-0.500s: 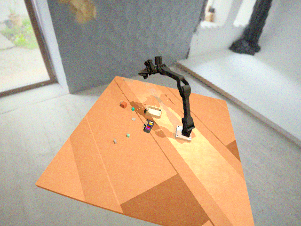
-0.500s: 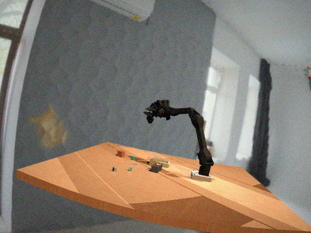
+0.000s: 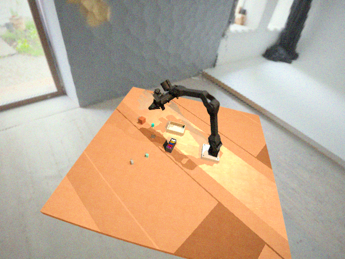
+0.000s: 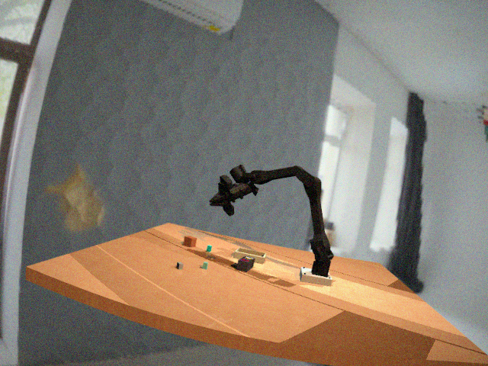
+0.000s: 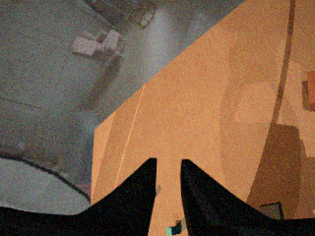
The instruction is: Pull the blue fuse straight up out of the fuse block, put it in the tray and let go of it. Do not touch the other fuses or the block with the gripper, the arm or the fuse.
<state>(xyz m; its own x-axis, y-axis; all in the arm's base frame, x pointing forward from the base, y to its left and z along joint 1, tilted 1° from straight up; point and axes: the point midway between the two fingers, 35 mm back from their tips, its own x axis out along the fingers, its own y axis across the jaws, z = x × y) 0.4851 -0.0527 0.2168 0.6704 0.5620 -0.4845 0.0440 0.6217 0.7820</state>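
The black fuse block (image 3: 168,148) (image 4: 245,264) stands on the orange table, with small coloured fuses in its top; the blue one is too small to pick out clearly. The shallow beige tray (image 3: 174,131) (image 4: 253,256) lies just behind the block. My gripper (image 3: 151,107) (image 4: 219,203) (image 5: 168,165) hangs high above the far left part of the table, well away from both the block and the tray. Its fingers stand close together with only a narrow gap, and nothing is between them.
An orange cube (image 3: 142,120) (image 4: 190,241) (image 5: 311,90), two teal blocks (image 3: 152,124) (image 3: 146,155) and a grey block (image 3: 131,161) (image 4: 179,265) lie left of the fuse block. The arm's base (image 3: 210,154) (image 4: 315,275) stands right of the block. The table's left edge shows in the wrist view.
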